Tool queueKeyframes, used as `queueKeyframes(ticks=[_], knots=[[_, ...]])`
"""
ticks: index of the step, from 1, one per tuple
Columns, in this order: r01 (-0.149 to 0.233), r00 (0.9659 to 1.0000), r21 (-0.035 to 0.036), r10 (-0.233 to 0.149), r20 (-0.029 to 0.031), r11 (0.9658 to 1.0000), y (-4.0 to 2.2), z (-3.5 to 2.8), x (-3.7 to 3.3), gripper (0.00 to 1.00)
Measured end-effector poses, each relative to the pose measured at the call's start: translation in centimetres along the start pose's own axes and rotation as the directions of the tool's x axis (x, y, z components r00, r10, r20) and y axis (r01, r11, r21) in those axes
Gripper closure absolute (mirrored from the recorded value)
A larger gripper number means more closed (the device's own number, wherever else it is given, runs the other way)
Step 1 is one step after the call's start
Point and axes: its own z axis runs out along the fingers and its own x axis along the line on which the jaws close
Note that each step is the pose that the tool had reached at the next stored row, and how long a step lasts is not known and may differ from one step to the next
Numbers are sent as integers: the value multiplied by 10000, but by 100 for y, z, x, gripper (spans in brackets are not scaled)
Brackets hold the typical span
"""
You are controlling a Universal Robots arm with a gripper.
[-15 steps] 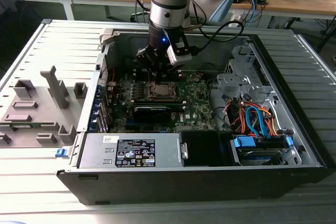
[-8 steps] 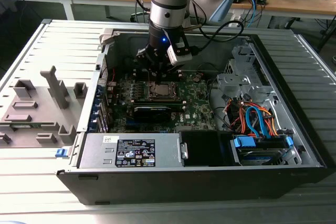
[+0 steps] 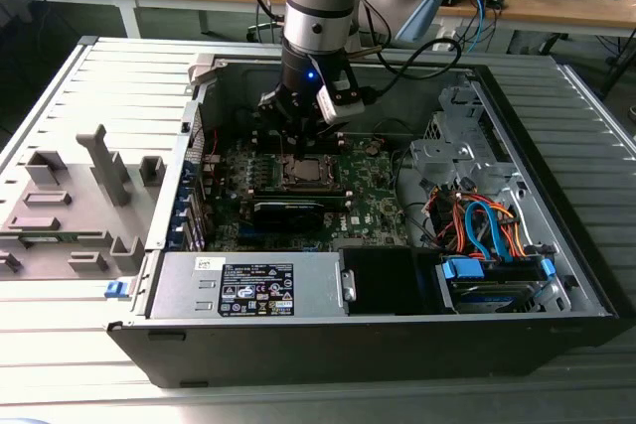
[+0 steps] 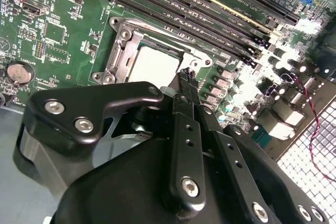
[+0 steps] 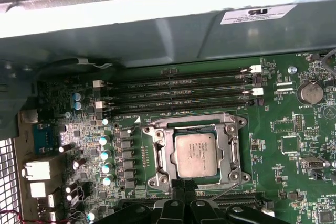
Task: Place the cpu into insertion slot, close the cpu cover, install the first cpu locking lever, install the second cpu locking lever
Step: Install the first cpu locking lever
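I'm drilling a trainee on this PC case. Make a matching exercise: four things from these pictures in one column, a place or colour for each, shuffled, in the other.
Things:
1. cpu
2. cpu cover
3. pincer
4. coin battery

Descriptions:
A. round and silvery, on the green board away from the socket
B. black, at the socket's edge
C. dull silver square lying in the insertion slot
D. metal frame lying flat around the chip

Pairs: 1-C, 2-D, 3-B, 4-A
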Motion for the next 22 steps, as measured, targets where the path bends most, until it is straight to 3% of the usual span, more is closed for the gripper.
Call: queueKeyframes(ticks=[22], knots=[[238, 9997, 14, -238, 15, 9997, 0, 2, 0, 89]])
